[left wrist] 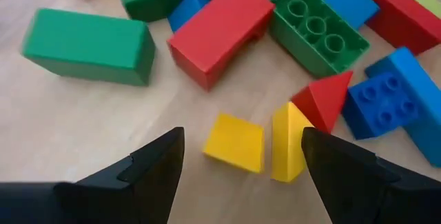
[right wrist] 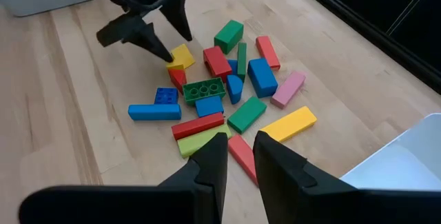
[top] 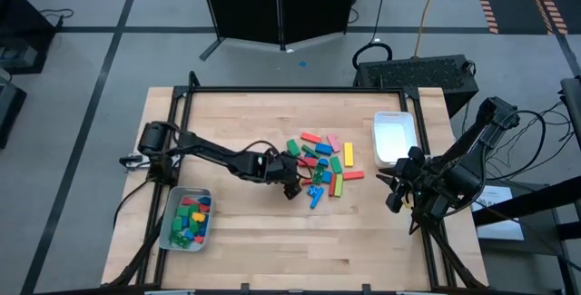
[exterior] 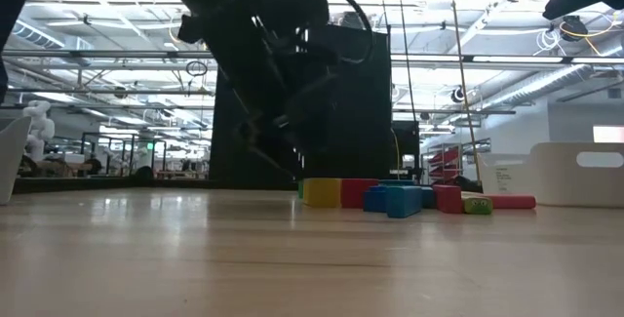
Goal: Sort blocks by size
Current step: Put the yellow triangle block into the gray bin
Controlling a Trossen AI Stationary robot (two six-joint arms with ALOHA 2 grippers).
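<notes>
The blocks (top: pixel 322 161) lie in a loose pile on the middle of the table: red, green, blue, yellow and pink, some short and some long. My left gripper (left wrist: pixel 241 158) is low over the pile's near left edge (top: pixel 292 179), open. Its fingers stand on either side of a small yellow block (left wrist: pixel 235 142) and a yellow wedge (left wrist: pixel 286 141), both lying on the wood, and touch neither. My right gripper (right wrist: pixel 240 148) waits above the table's right side (top: pixel 392 200), its fingers almost together with nothing between them.
A grey tray (top: pixel 168 215) at the near left holds several small blocks. A white tray (top: pixel 395 141) stands at the far right, its floor bare. A long blue bar (right wrist: pixel 153 112) lies at the pile's near edge. Bare wood lies along the near edge.
</notes>
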